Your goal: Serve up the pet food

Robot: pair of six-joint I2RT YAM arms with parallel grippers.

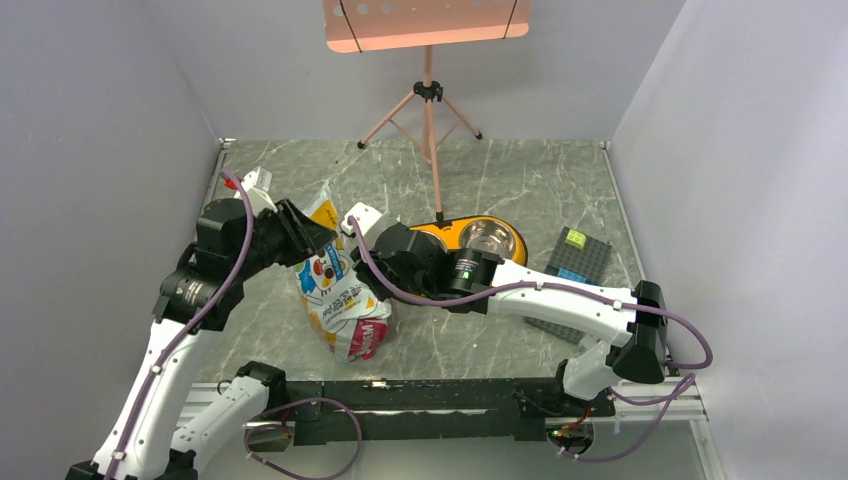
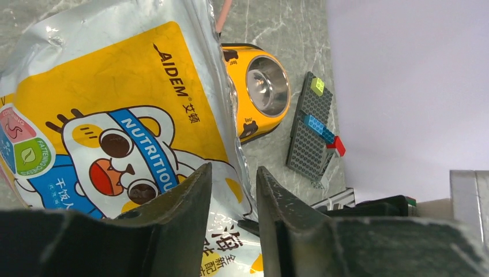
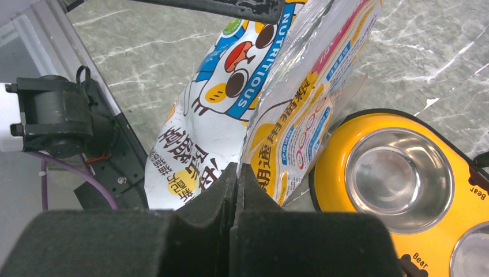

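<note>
Item: pet food bag [image 1: 338, 295], white and yellow with cartoon print and a magenta bottom band, is standing tilted on the marbled table [image 1: 520, 180] between the two arms, just beside the yellow double-bowl feeder [image 3: 340, 190]. The right end effector [image 3: 236, 184] is pressing its fingers together on a lower fold of the bag. The left end effector [image 2: 233, 213] is keeping a narrow gap at the bag's upper edge, and whether it is gripping cannot be told.
</note>
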